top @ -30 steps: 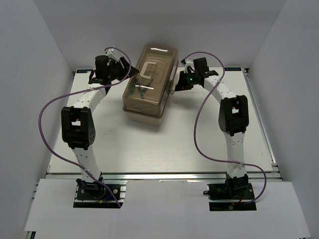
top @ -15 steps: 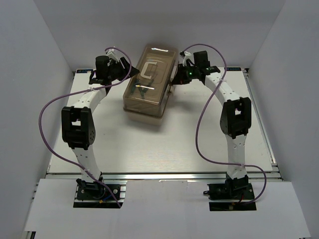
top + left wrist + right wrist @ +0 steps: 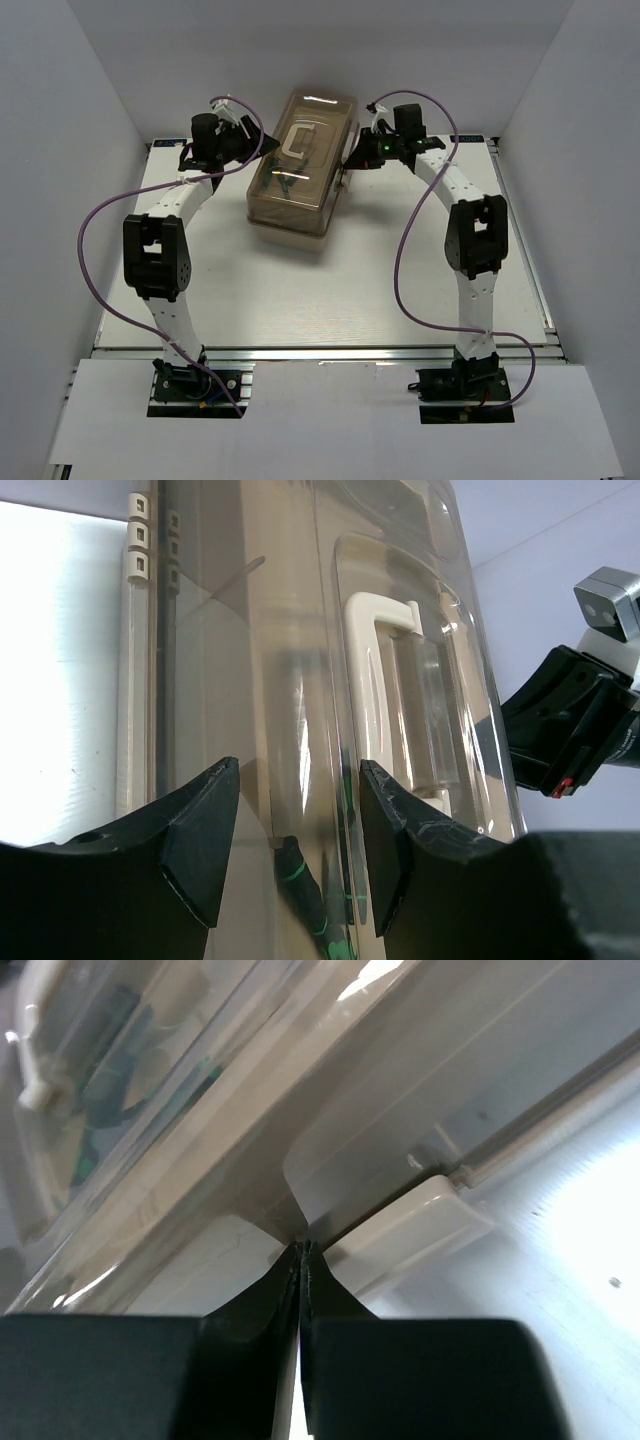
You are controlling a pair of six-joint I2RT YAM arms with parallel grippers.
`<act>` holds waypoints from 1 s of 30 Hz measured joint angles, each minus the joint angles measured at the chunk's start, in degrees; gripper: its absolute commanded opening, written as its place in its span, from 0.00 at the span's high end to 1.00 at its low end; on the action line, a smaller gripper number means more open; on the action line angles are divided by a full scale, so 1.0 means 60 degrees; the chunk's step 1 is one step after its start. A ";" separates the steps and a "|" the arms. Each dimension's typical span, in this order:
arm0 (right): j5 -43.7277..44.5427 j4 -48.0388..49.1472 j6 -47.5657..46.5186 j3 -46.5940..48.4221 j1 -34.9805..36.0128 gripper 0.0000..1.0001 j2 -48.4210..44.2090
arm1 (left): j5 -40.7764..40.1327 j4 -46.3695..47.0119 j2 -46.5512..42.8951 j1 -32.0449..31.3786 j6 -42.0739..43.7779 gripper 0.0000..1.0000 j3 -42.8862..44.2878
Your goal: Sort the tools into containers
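Note:
The beige toolbox [image 3: 290, 215] is closed under its translucent brown lid [image 3: 303, 165], with its white handle [image 3: 293, 141] on top. Green-and-black tools [image 3: 284, 181] show dimly through the lid. My left gripper [image 3: 262, 150] stands open at the box's left side; in the left wrist view the left gripper [image 3: 297, 815] frames the lid [image 3: 260, 640], the handle [image 3: 366, 680] and a dark green-marked tool [image 3: 303, 878] under it. My right gripper [image 3: 350, 160] is shut; in its wrist view the right gripper [image 3: 302, 1250] presses its tips to the box wall [image 3: 200, 1260] beside a beige latch [image 3: 410, 1228].
The box stands at the far middle of the white table [image 3: 330, 290], with walls close behind and on both sides. Purple cables [image 3: 95, 250] loop off both arms. The right arm's wrist [image 3: 570, 730] shows beyond the lid in the left wrist view.
My right gripper has moved up along the toolbox's right side. The left arm and the box have not moved.

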 measured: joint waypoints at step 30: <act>0.5275 0.0543 0.1013 -0.1545 0.0335 1.00 -0.0055 | 0.0000 0.0015 0.0000 0.0000 0.0004 0.41 -0.0015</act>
